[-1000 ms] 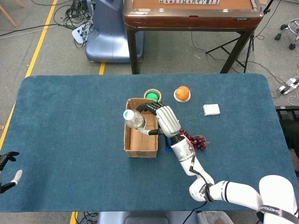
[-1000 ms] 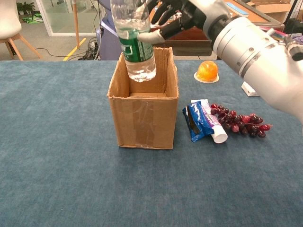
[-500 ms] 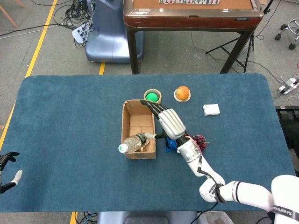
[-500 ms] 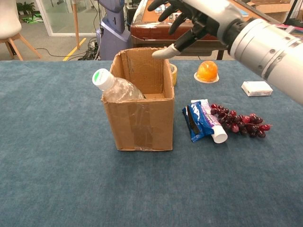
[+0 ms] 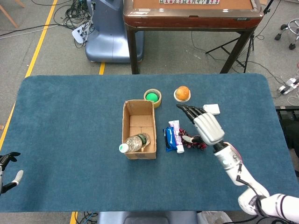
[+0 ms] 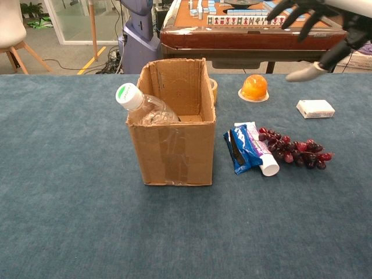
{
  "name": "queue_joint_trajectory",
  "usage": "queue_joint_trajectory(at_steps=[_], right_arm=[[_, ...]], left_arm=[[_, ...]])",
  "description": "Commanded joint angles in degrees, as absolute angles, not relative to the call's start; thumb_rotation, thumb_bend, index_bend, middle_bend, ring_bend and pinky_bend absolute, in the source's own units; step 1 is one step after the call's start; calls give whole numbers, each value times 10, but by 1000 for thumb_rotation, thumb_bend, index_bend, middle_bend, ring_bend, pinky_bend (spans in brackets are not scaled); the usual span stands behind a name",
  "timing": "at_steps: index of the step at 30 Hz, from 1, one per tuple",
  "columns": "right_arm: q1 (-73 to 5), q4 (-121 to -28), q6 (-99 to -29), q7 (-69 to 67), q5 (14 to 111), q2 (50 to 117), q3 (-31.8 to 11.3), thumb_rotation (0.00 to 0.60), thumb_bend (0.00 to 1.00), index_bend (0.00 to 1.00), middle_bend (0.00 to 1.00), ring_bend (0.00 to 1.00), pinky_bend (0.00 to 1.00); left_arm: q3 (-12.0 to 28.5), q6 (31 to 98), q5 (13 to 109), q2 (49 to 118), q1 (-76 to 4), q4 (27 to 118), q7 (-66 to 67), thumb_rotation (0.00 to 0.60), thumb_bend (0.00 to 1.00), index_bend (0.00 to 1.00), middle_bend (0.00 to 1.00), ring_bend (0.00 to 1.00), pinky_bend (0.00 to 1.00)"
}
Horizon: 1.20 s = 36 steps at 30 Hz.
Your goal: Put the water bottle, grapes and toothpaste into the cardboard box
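The cardboard box (image 5: 138,113) (image 6: 172,151) stands open-topped mid-table. The water bottle (image 5: 133,143) (image 6: 144,107) lies tilted inside it, its white-and-green cap poking over the near rim. A blue packet and the white toothpaste (image 5: 173,138) (image 6: 249,148) tube lie flat just right of the box, with the dark red grapes (image 5: 192,140) (image 6: 293,149) touching the tube's right side. My right hand (image 5: 204,124) (image 6: 318,26) hovers open above the grapes, fingers spread, holding nothing. My left hand (image 5: 9,173) shows only at the head view's lower left edge, far from everything; it is half open.
A tape roll with a green centre (image 5: 152,96) sits behind the box. An orange on a small dish (image 5: 182,93) (image 6: 254,87) and a small white box (image 5: 211,108) (image 6: 315,108) lie at the back right. A wooden table (image 5: 191,14) stands beyond the blue table (image 5: 70,121).
My right hand let the water bottle go; it dropped and tipped over inside the box. The hand then drew back to the right, above the grapes.
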<state>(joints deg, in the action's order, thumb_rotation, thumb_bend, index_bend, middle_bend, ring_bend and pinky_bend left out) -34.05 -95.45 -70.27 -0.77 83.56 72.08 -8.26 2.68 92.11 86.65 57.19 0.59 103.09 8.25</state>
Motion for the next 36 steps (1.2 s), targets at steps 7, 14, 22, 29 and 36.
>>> queue_joint_trajectory(at_steps=[7,14,22,29,36], right_arm=[[-289,-920,-725,-35,866,707,-31,600,0,140,194,208,351],[-272,-908,-692,1,834,711,-15,600,0,170,194,208,351],[-280,-912,-616,88,732,729,-25,600,0,170,168,157,318],[-293,-901,-588,141,671,765,-40,600,0,170,160,147,305],[-307,-887,-565,159,631,797,-55,600,0,170,163,147,305]], left_arm=[[27,912,859,576,2,1027,85,600,279,317,435,346,550],[28,911,859,576,2,1026,82,600,279,317,435,346,550],[28,910,858,575,1,1026,79,600,279,317,435,346,550],[28,910,857,574,1,1026,76,600,279,317,435,346,550],[29,911,857,572,2,1026,71,600,279,317,435,346,550]])
